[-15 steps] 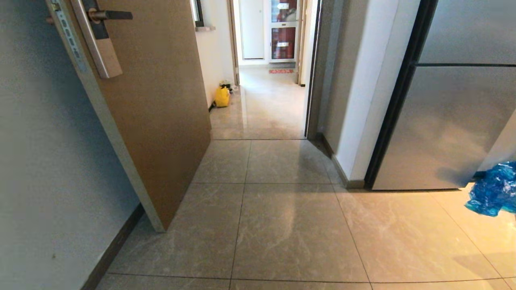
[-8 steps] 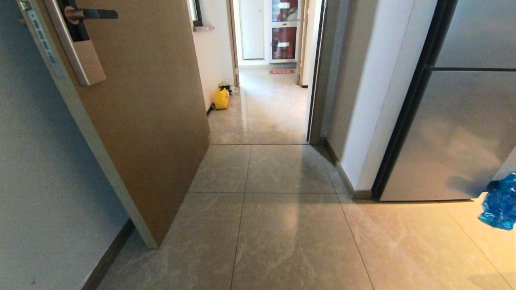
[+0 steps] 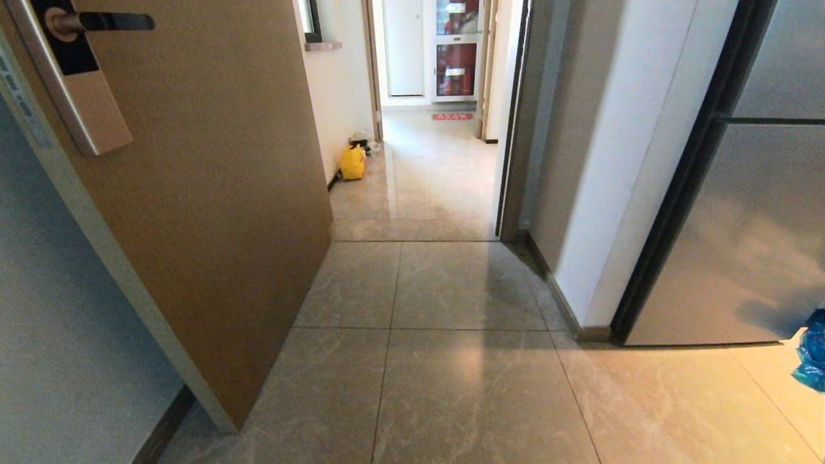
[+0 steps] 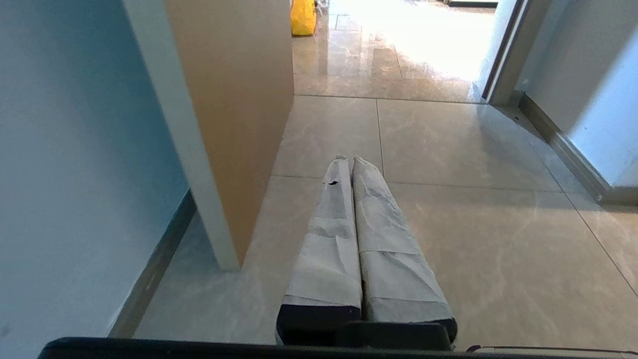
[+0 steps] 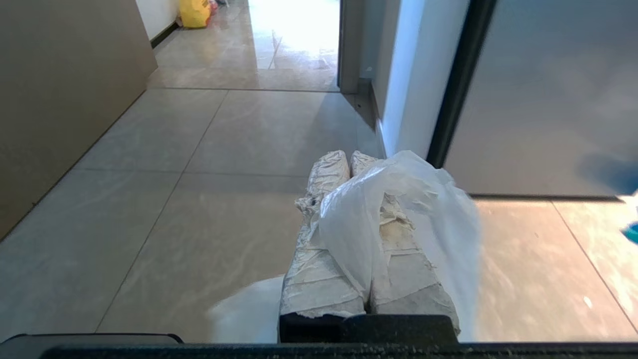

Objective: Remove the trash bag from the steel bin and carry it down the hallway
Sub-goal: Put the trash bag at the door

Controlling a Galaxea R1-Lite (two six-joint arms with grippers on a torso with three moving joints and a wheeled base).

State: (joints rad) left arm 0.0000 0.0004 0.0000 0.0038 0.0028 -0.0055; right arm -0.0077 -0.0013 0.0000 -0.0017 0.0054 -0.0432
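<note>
White trash bag point(image 5: 398, 214) in right tool point(image 5: 349, 159) | doorway point(image 3: 438, 129) nearer

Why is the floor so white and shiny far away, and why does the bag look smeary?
In the left wrist view, light from the hallway washes the glossy tiles nearly white. In the head view, the tiles mirror a soft bright patch. In the right wrist view, the trash bag pinched in the right gripper looks blurred at its edge, like the blue plastic.
</note>
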